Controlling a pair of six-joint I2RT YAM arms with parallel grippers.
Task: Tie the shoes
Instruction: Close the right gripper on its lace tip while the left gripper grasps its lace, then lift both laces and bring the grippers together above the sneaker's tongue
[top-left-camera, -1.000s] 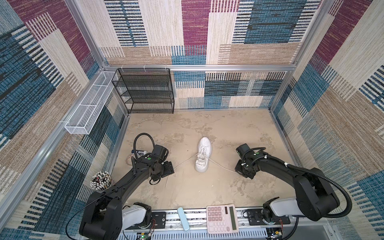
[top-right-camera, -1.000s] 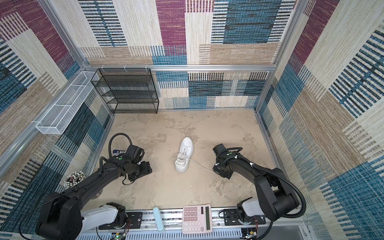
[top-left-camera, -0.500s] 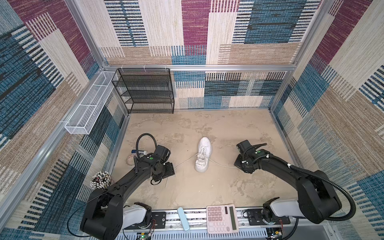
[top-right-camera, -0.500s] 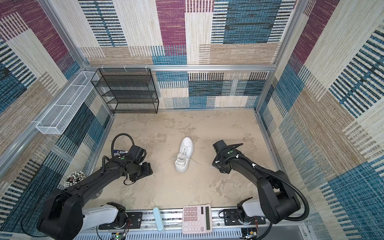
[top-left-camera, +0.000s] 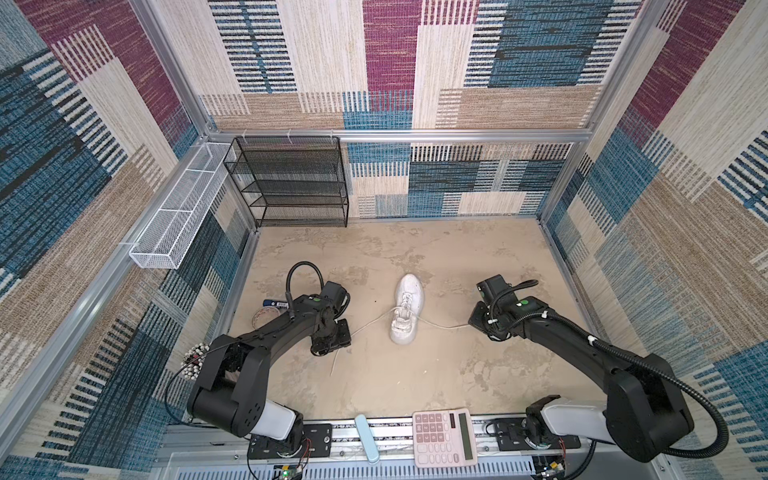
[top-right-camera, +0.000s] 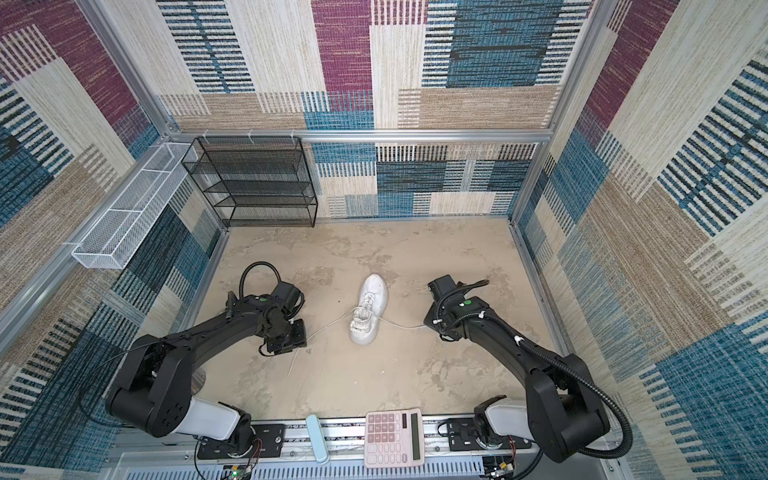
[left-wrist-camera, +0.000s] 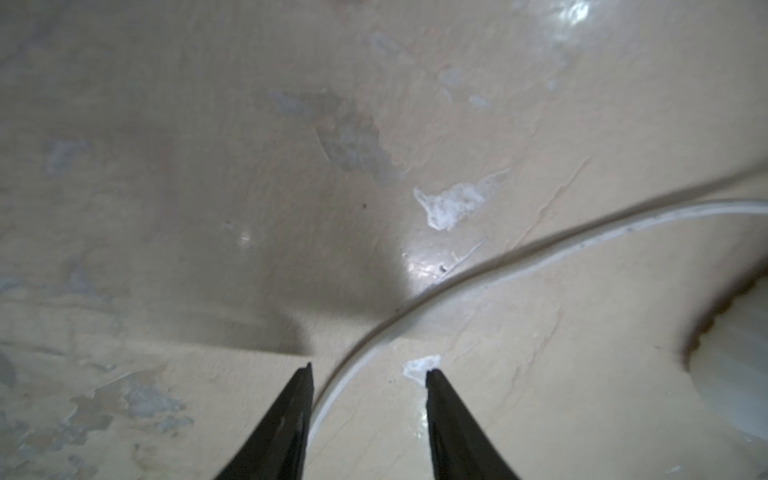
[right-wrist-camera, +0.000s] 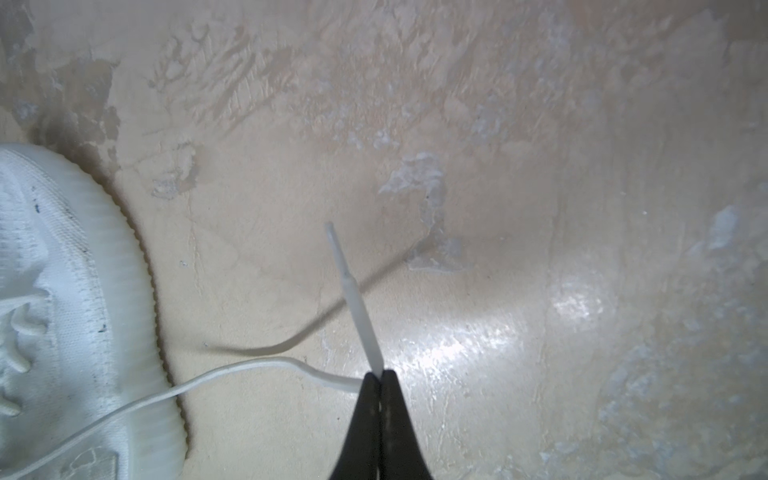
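Centrally sneaker (top-left-camera: 406, 309), bare floor (top-left-camera: 415, 374) around, right claw (right-wrist-camera: 380, 376) pinching lace (right-wrist-camera: 249, 365), left claw (left-wrist-camera: 370, 369) agape

The left claw (left-wrist-camera: 370, 370) hangs low over the chipped beige desk (left-wrist-camera: 166, 166), its two black fingers (left-wrist-camera: 286, 424) standing apart. A thin white lace (left-wrist-camera: 540, 261) curves across the desk and passes between them, close against one finger, unpinched.

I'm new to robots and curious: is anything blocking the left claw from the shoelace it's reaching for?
Nothing visible. The left gripper has its jaws apart either side of the left lace, lying bare on the table. The right gripper is shut on the right lace.
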